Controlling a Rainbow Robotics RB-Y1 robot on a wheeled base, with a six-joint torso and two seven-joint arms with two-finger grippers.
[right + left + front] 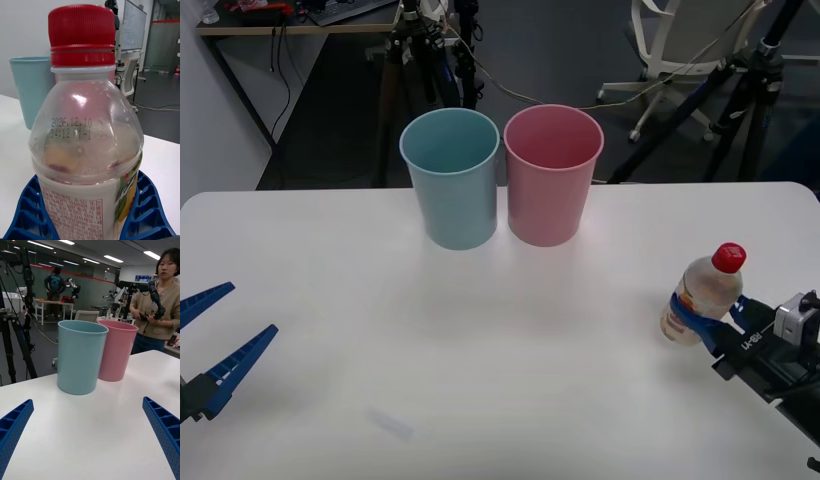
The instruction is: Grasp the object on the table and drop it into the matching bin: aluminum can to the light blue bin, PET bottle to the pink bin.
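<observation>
Blue ribbed fingers (pixel 150 213) of the right end effector (pixel 702 325) pinch the PET bottle (pixel 700 296) around its labelled body; the bottle tilts slightly, well to the right of the pink bin (pixel 551 175) and nearer the robot. The light blue bin (pixel 451 178) stands just left of the pink bin. The left end effector (pixel 205 340) hangs spread above the white tabletop (pixel 480 380), far left of the pink bin.

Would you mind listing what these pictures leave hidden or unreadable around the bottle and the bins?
- PET bottle base: right wrist view, cut off by the edge.
- Small label print: front view, too small to read.
- Pink bin: right wrist view, nearly all hidden behind the bottle.
- Inside bottoms of the pink and light blue bin: hidden by their walls.
</observation>
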